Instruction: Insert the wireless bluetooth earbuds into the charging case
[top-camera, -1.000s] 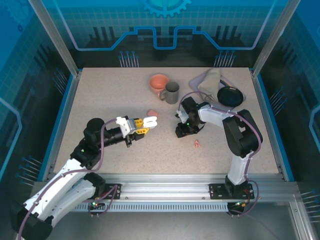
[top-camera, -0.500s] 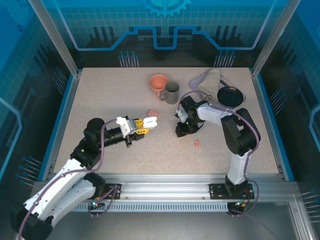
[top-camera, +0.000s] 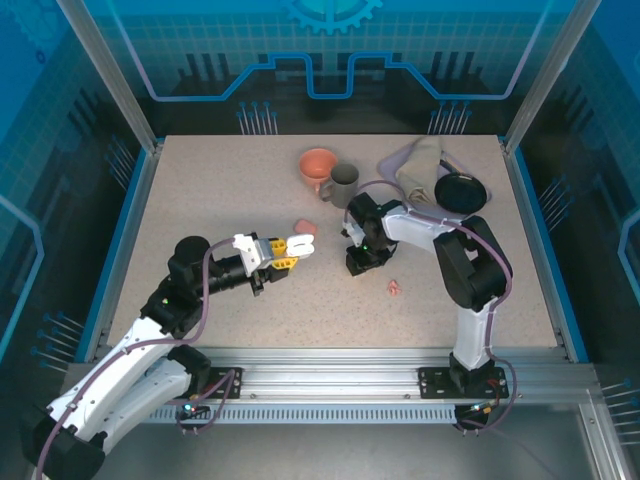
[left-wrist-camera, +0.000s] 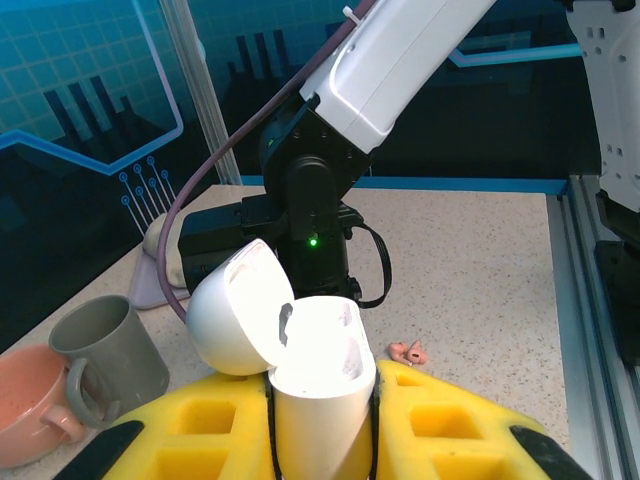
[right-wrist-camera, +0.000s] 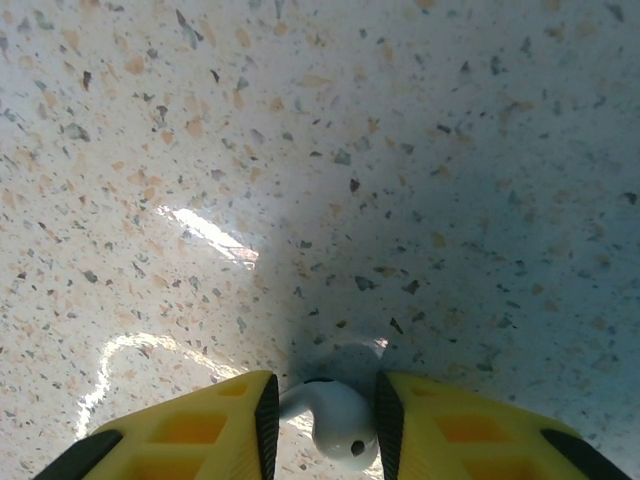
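Observation:
My left gripper (top-camera: 283, 250) is shut on the white charging case (left-wrist-camera: 320, 385), held upright with its lid (left-wrist-camera: 236, 320) swung open to the left and both sockets empty. My right gripper (top-camera: 360, 262) points straight down at the table, a short way right of the case. Its yellow fingers (right-wrist-camera: 200, 430) are closing on a white earbud (right-wrist-camera: 338, 422), stem to the left, just above the speckled surface. The salmon-pink earbuds (top-camera: 395, 288) lie together on the table right of and nearer than the right gripper; in the left wrist view these pink earbuds (left-wrist-camera: 408, 352) sit beyond the case.
A salmon-pink case (top-camera: 305, 226) lies just behind the held case. An orange cup (top-camera: 317, 163) and a grey mug (top-camera: 344, 184) stand at the back centre. A beige cloth (top-camera: 420, 162) and a black disc (top-camera: 460, 190) are at the back right.
My right gripper has shifted a little to the left, toward the held case. The left arm and the case have not moved.

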